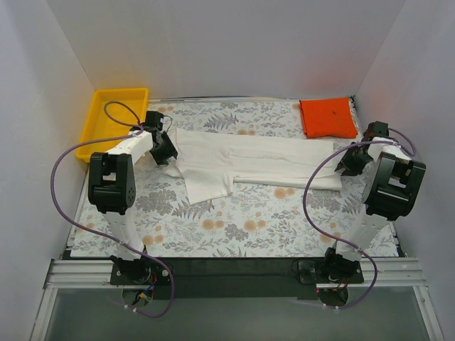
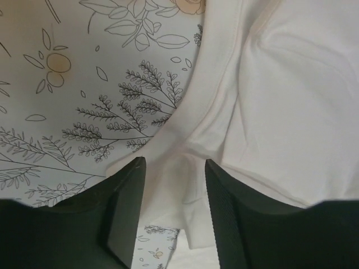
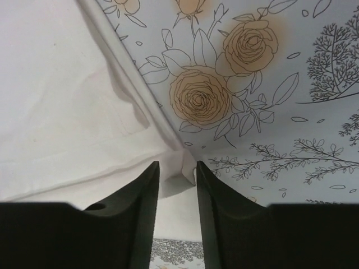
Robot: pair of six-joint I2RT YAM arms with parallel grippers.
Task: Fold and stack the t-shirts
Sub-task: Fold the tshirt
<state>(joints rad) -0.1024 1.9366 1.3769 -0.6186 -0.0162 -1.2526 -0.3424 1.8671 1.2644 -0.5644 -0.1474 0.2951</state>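
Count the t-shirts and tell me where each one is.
2. The white shirt lies spread across the middle; the orange shirt sits folded at the far right corner. Another could lie hidden under the white one.

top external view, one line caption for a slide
Left hand and right hand at opposite ends of the white t-shirt; folded orange t-shirt in the far right corner.
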